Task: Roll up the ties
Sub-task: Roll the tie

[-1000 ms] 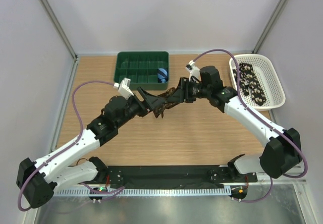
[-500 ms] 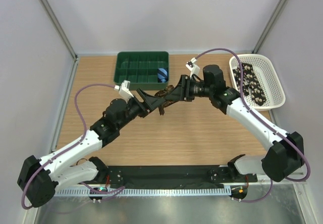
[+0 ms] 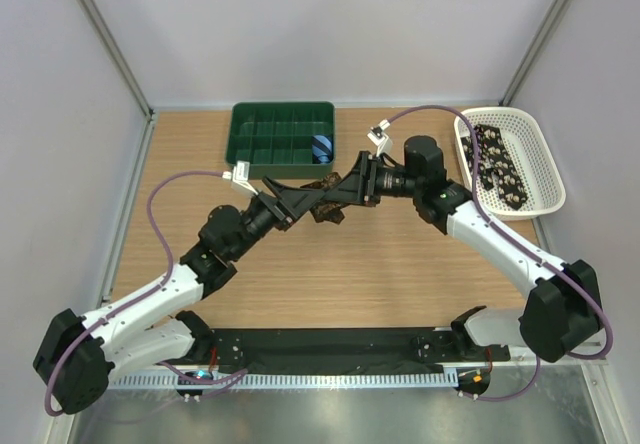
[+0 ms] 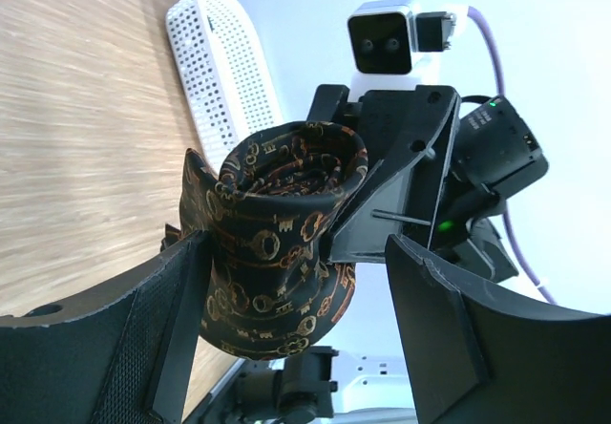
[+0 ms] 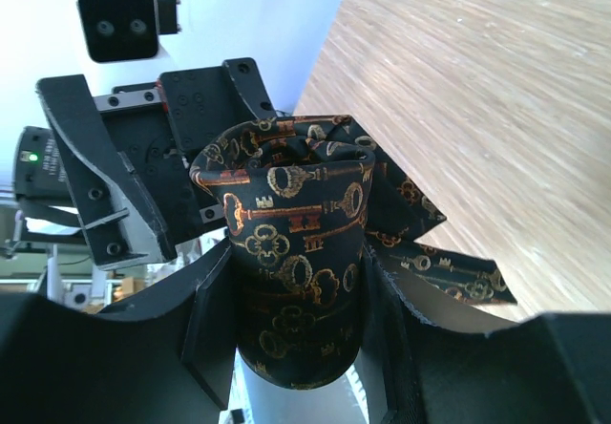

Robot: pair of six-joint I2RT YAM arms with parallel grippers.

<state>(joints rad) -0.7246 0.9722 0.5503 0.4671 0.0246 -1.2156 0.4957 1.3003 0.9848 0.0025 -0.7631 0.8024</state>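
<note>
Your left arm (image 3: 160, 289) runs from its base at the near left corner diagonally up and to the right, with its wrist over the middle of the bench (image 3: 340, 274), just in front of the green tray (image 3: 260, 144). Your right arm (image 3: 500, 244) climbs from the near right corner, bends beside the white basket (image 3: 540, 154) and points its forearm to the left. The two end effectors meet nose to nose.

Between them is the dark brown tie (image 3: 322, 204), wound into a fat roll patterned with tan keys. The right end effector (image 3: 340, 194) is clamped on it. In the right wrist view both fingers press the sides of the roll (image 5: 296, 252), and a loose pointed end (image 5: 430, 252) sticks out to one side.

The left end effector (image 3: 297, 197) stands wide around the same roll (image 4: 286, 243). One finger (image 4: 181, 309) is against the fabric, and the other (image 4: 430, 319) is apart from it, with a gap showing between them.

The black ties (image 3: 495, 164) lie in the basket. A small blue striped roll (image 3: 321, 147) sits in a right-hand compartment of the tray.
</note>
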